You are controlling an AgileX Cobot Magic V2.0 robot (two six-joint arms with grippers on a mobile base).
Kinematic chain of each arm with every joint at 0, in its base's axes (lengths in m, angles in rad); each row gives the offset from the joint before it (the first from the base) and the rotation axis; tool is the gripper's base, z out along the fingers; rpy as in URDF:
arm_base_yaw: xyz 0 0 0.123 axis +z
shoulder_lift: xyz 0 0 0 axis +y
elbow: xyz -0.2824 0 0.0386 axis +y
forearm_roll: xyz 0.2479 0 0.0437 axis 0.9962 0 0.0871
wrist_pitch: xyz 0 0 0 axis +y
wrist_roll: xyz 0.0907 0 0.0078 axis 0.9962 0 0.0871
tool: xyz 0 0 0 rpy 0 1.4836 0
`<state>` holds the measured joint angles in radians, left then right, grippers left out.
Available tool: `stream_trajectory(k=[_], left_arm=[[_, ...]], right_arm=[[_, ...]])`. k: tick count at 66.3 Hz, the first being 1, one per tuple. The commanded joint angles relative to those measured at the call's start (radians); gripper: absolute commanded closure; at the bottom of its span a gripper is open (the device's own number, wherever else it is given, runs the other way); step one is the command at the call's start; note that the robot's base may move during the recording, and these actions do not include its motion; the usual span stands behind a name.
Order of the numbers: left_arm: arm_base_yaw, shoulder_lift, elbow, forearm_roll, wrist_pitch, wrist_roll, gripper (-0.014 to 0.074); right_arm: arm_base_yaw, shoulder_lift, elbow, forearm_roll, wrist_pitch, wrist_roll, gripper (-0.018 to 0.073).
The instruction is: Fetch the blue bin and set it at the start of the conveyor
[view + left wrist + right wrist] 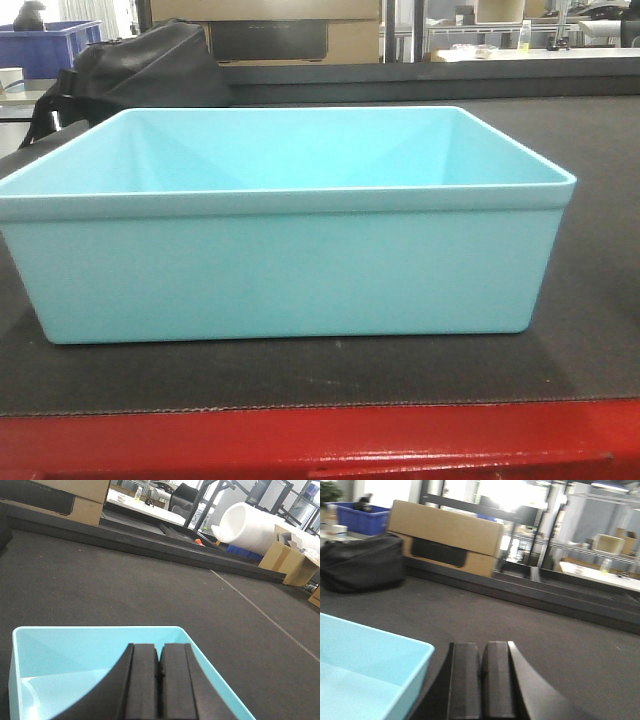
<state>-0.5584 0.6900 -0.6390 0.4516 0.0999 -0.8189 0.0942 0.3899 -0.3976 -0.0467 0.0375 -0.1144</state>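
Observation:
The blue bin (290, 270), a pale cyan tub, stands upright on the dark belt of the conveyor start (300, 385), just behind its red frame edge (300, 440). It looks empty. Neither gripper shows in the front view. In the left wrist view my left gripper (159, 649) hovers over the bin's inside (60, 655), close to one wall, fingers pressed together with nothing between them. In the right wrist view my right gripper (483, 646) is shut too, over bare belt (560, 650) just outside a corner of the bin (365, 660).
A black bag (140, 65) lies on the belt behind the bin, with a cardboard box (290, 30) beyond it. A dark royal-blue bin (50, 45) stands far left. A white foam roll (250, 522) and cartons (290, 562) lie past the belt's far rail.

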Motion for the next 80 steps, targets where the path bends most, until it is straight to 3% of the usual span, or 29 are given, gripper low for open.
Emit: stream_trajectory(k=[1, 13, 27, 44, 80], left_arm=[[-0.007, -0.005, 0.0, 0.005, -0.021, -0.005, 0.0707], [-0.007, -0.005, 0.0, 0.005, -0.021, -0.005, 0.0707], [-0.007, -0.005, 0.0, 0.005, -0.021, -0.005, 0.0707], [-0.007, -0.006, 0.0, 0.005, -0.017, -0.005, 0.0707], [-0.007, -0.006, 0.0, 0.005, -0.017, -0.005, 0.0707]], right_arm=[[-0.066, -0.075, 0.094, 0.1, -0.07, -0.063, 0.0724], [-0.15, -0.261, 0.281, 0.118, -0.061, -0.061, 0.0724], [-0.155, -0.39, 0.38, 0.118, -0.055, -0.05, 0.0724], [-0.155, -0.39, 0.398, 0.118, -0.06, 0.022, 0.0724], [-0.155, -0.39, 0.398, 0.118, -0.055, 0.023, 0.0724]])
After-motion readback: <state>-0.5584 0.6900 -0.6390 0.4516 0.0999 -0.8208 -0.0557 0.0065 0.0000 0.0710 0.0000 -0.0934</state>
